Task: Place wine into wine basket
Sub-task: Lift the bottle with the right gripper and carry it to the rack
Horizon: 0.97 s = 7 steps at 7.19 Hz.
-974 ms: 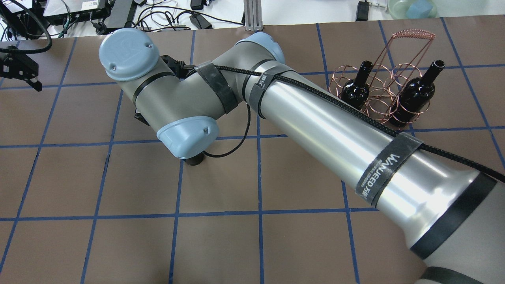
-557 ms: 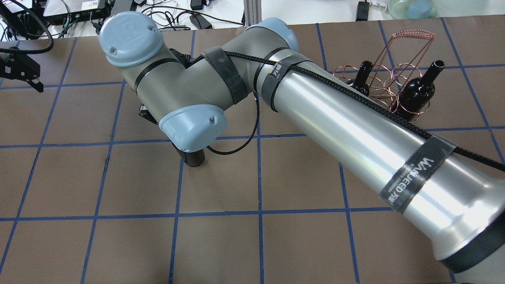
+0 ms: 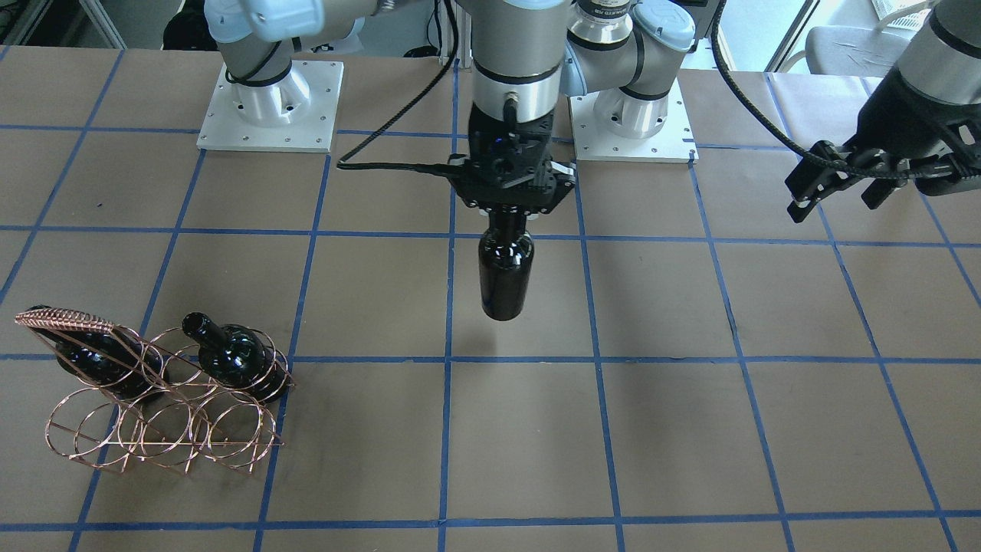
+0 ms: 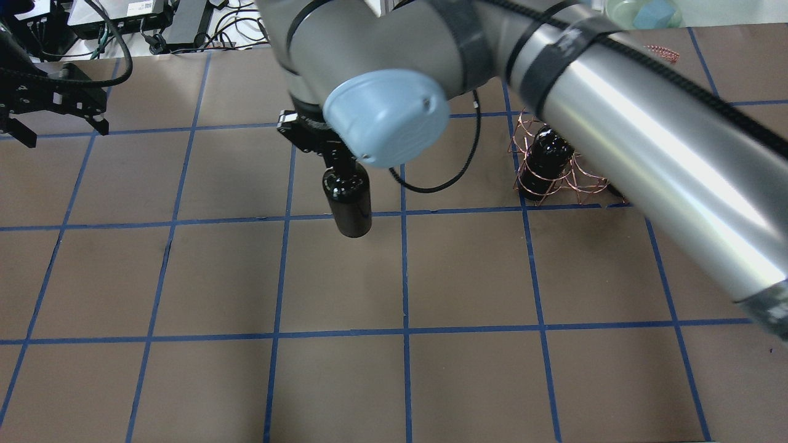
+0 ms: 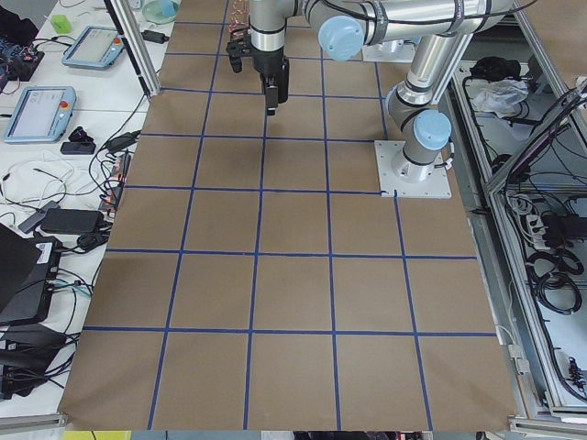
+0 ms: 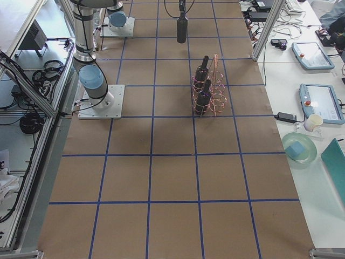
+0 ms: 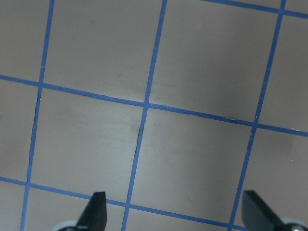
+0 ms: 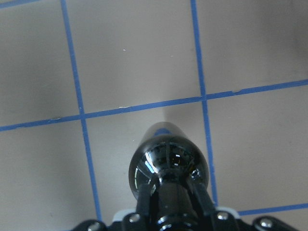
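The right end effector (image 3: 506, 213) is clamped on the neck of the wine (image 3: 504, 276), which hangs upright, clear of the counter (image 3: 690, 445), near its middle. It is well apart from the wine basket (image 3: 65, 316), which holds two other bottles (image 3: 239, 354). The left end effector (image 3: 834, 203) hovers off to the side, spread wide, holding nothing.

No legible text, no readable labels, brands or numbers — any view.
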Each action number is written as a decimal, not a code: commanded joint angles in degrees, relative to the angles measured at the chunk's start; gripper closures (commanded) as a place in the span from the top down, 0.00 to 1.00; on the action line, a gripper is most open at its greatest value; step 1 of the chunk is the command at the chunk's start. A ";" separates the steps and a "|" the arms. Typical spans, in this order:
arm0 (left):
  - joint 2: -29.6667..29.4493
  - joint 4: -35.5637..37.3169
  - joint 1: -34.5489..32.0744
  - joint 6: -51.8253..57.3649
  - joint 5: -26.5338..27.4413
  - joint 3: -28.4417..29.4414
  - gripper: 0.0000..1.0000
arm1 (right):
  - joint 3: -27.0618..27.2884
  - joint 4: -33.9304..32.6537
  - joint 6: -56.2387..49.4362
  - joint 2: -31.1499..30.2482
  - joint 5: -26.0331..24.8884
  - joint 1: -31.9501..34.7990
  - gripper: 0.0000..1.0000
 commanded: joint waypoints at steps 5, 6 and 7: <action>0.39 -0.97 -11.61 -3.30 -1.86 0.00 1.00 | 0.64 23.68 -37.48 -17.61 -6.72 -27.59 0.00; 0.39 -2.19 -11.70 -3.12 -1.86 0.00 1.00 | 0.81 23.43 -44.67 -17.62 -6.82 -32.59 0.00; 0.39 -3.42 -11.78 -3.29 -2.21 0.00 1.00 | 2.29 22.73 -49.36 -17.44 -5.95 -38.82 0.00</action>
